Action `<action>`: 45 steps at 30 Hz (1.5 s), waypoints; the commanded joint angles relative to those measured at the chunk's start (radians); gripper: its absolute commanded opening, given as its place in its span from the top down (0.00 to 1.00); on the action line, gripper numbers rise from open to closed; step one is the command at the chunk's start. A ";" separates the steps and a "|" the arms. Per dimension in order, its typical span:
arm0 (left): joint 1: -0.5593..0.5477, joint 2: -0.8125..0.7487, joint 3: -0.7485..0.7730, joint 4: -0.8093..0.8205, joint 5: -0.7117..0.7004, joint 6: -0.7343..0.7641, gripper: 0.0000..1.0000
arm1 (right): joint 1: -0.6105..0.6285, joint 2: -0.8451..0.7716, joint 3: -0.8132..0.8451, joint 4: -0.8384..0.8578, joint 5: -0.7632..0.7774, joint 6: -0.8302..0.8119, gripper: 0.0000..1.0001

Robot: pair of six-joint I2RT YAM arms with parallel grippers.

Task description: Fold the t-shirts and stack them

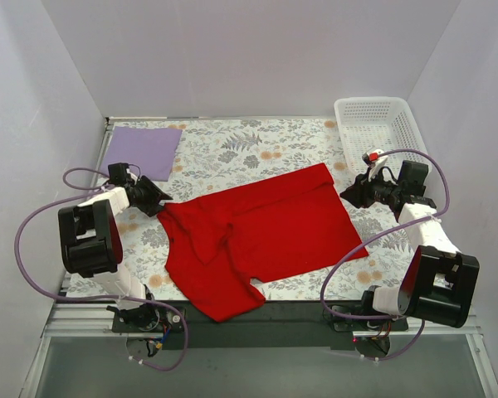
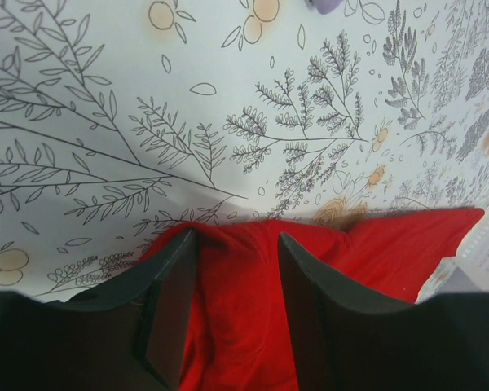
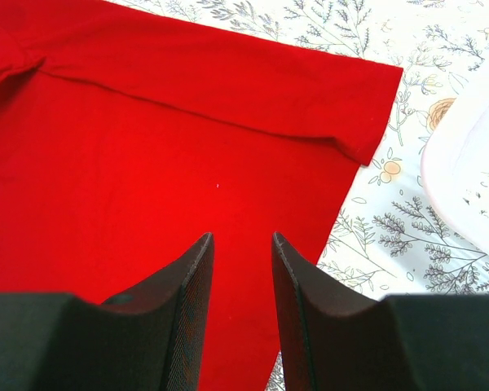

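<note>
Top external view, from the left: the pale lavender cloth t-shirt (image 1: 144,149) lies as a flat folded rectangle at the far left corner of the flower-patterned table (image 1: 241,145). Just nearer, your left gripper (image 1: 159,199) is at the left edge of the bright red short-sleeved cloth t-shirt (image 1: 266,228). In the left wrist view its fingers stand apart astride a rumpled bit of that edge; you cannot tell whether they grip it.

The red shirt is spread across the middle of the table, creased on its left side, with its near part hanging past the table's front edge. Your right gripper (image 1: 349,195) is at the shirt's right edge, fingers parted over flat cloth and holding nothing. The white plastic mesh basket (image 1: 373,100) sits beyond it, at the far right corner.

You look to be at the first fold of the red shirt. Next, your left gripper backs away, leaving the red shirt lying, while the right one stays still.
</note>
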 commanded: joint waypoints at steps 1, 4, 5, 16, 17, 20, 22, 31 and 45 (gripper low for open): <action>0.004 0.009 0.052 -0.049 0.054 0.070 0.58 | -0.006 0.002 0.006 -0.016 -0.029 -0.012 0.58; 0.004 0.019 0.058 -0.085 0.056 0.100 0.66 | -0.006 0.004 0.006 -0.016 -0.029 -0.013 0.58; 0.004 0.014 0.059 -0.101 0.052 0.107 0.68 | -0.006 0.004 0.006 -0.016 -0.029 -0.013 0.58; 0.004 -0.087 0.058 -0.161 -0.076 0.146 0.80 | -0.009 0.004 0.006 -0.018 -0.033 -0.013 0.58; 0.004 -0.102 0.056 -0.158 -0.089 0.140 0.80 | -0.007 0.004 0.008 -0.018 -0.033 -0.013 0.58; 0.004 -0.159 0.044 -0.145 -0.128 0.129 0.80 | -0.009 0.009 0.008 -0.021 -0.035 -0.013 0.58; 0.004 -0.185 0.039 -0.139 -0.135 0.123 0.81 | -0.012 0.009 0.009 -0.022 -0.035 -0.013 0.58; 0.005 -0.181 0.023 -0.141 -0.101 0.132 0.88 | -0.018 0.009 0.011 -0.030 -0.046 -0.016 0.58; 0.011 -0.138 -0.050 -0.162 -0.162 0.216 0.77 | -0.017 0.022 0.018 -0.042 -0.058 -0.022 0.58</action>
